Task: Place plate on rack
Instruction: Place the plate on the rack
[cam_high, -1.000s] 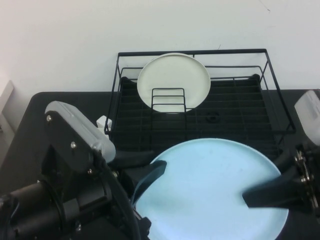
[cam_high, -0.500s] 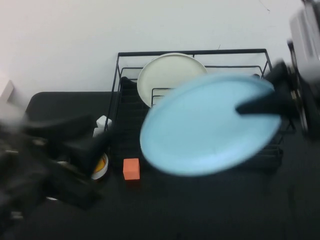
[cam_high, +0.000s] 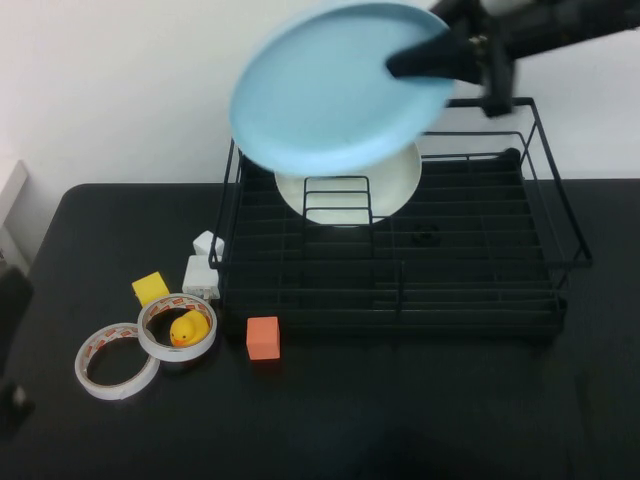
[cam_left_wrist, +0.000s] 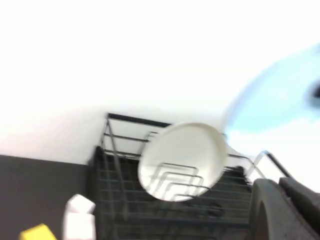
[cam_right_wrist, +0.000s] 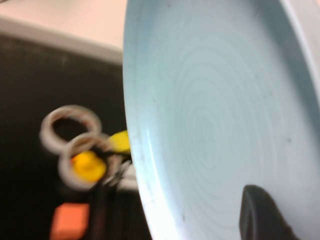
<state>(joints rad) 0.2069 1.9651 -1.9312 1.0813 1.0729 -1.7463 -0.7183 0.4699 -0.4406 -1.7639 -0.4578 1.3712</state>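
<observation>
The pale light-blue plate is held high in the air, tilted, above the back left of the black wire rack. My right gripper reaches in from the upper right and is shut on the plate's right rim. In the right wrist view the plate fills the middle and right of the frame, with one dark finger lying on its face. My left gripper shows barely at the left edge of the high view and in the left wrist view. It is high at the left, apart from the rack, and holds nothing. The plate is a blue blur there.
A cream-white plate stands upright in the rack's back left dividers. On the black table lie an orange cube in front of the rack's left end and, left of the rack, a yellow block, white pieces and two tape rolls, one ringing a yellow duck.
My right gripper has carried the plate from low at the table's front up and back over the rack. My left arm has let go and pulled away to the left, uncovering the small objects.
</observation>
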